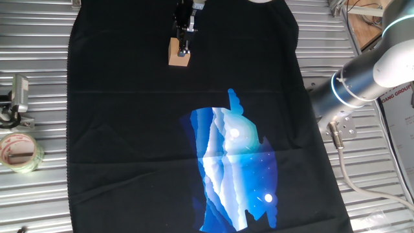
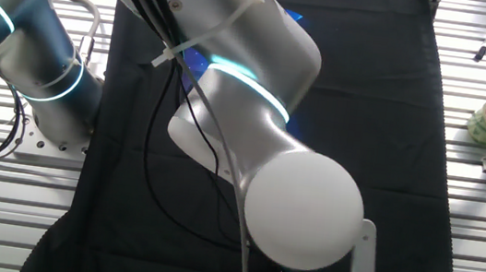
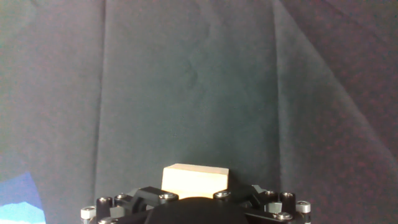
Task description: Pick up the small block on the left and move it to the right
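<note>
The small block (image 1: 176, 55) is a light tan wooden cube at the far middle of the black cloth (image 1: 129, 129). My gripper (image 1: 184, 49) comes down from above, and its dark fingers (image 1: 185, 37) are wide open. In the hand view the block (image 3: 195, 181) sits low in the middle, right between the finger mounts, and its lower part is hidden behind the gripper body. I cannot tell whether it rests on the cloth or hangs just above it. In the other fixed view the arm (image 2: 255, 110) hides both the block and the gripper.
A blue and white print (image 1: 236, 168) lies on the cloth's near right part. A clear tape roll (image 1: 18, 152) and a metal clip (image 1: 16, 97) lie on the slatted table to the left. The arm's base (image 1: 362, 77) stands at the right.
</note>
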Controlling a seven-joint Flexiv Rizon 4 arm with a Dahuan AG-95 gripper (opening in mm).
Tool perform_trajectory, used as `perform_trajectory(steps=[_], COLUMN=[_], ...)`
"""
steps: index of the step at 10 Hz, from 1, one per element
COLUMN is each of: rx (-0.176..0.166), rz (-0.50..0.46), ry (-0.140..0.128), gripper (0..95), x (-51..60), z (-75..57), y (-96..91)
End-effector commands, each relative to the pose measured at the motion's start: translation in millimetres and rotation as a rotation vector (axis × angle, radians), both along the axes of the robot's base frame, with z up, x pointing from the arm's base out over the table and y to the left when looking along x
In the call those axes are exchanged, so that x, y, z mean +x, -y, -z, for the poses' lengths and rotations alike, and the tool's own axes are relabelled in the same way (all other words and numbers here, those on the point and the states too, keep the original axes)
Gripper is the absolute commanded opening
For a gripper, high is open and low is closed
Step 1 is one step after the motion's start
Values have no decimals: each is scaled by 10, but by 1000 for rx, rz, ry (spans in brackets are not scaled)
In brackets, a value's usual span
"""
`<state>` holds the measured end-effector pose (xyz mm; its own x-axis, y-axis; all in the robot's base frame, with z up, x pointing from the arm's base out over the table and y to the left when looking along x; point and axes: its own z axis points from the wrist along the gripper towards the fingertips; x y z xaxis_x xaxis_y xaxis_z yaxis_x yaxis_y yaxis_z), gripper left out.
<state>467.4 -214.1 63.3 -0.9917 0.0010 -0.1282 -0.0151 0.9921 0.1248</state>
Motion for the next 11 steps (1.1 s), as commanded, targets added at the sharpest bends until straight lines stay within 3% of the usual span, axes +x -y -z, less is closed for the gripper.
perform_trajectory(steps=[1, 3, 5, 9, 10, 11], rx=[-10, -14, -9, -7, -19, -55], rz=[-2, -18, -44, -33, -27, -25], ry=[2, -4, -43, -65, -71, -75], gripper=[950, 950, 950, 950, 950, 950], x=[-15, -15, -15, -15, -15, -15], z=[-3, -3, -3, -3, -3, -3], y=[0, 0, 0, 0, 0, 0])
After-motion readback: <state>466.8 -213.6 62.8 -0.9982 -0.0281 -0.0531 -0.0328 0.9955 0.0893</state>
